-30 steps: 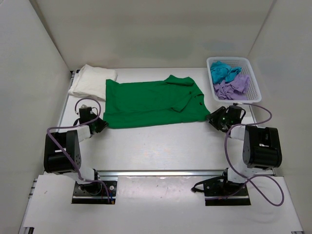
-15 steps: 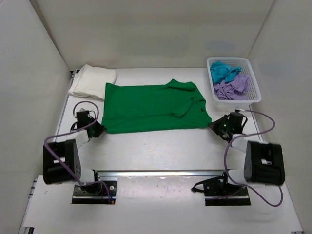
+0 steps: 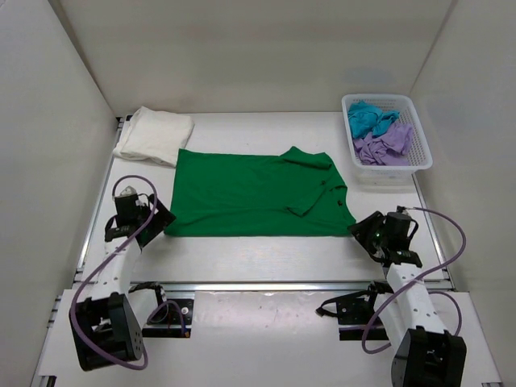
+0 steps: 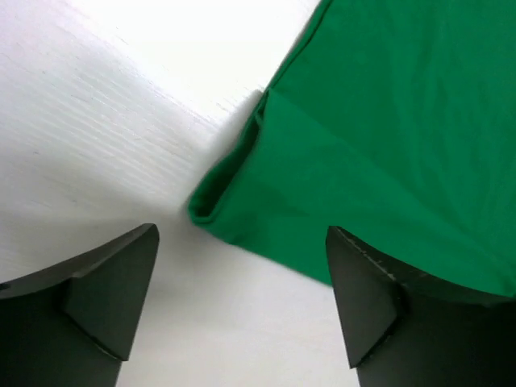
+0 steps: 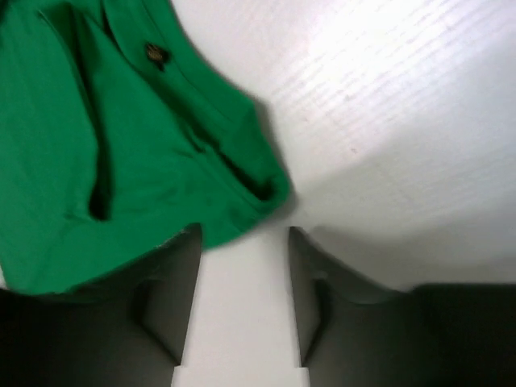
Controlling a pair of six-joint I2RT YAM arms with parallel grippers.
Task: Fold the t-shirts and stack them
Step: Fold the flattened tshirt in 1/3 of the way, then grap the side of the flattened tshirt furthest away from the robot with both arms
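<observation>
The bright green t-shirt (image 3: pixel 258 193) lies folded in a wide band across the middle of the table. Its left corner (image 4: pixel 211 205) sits just ahead of my left gripper (image 4: pixel 242 266), which stands open with only bare table between its fingers. Its right corner (image 5: pixel 266 189) lies just beyond my right gripper (image 5: pixel 244 274), also open and holding nothing. In the top view the left gripper (image 3: pixel 159 216) and the right gripper (image 3: pixel 360 230) flank the shirt's near corners. A cream-white t-shirt (image 3: pixel 153 135) lies folded at the back left. Teal (image 3: pixel 369 117) and lilac (image 3: pixel 383 145) t-shirts lie crumpled in the basket.
The white lattice basket (image 3: pixel 422 141) stands at the back right against the right wall. White walls close in the table on the left, back and right. A metal rail (image 3: pixel 266 285) runs along the near edge between the arm bases.
Both grippers pulled the green shirt toward the near edge, then opened and let go of its corners. The shirt now lies flatter and closer to me.
</observation>
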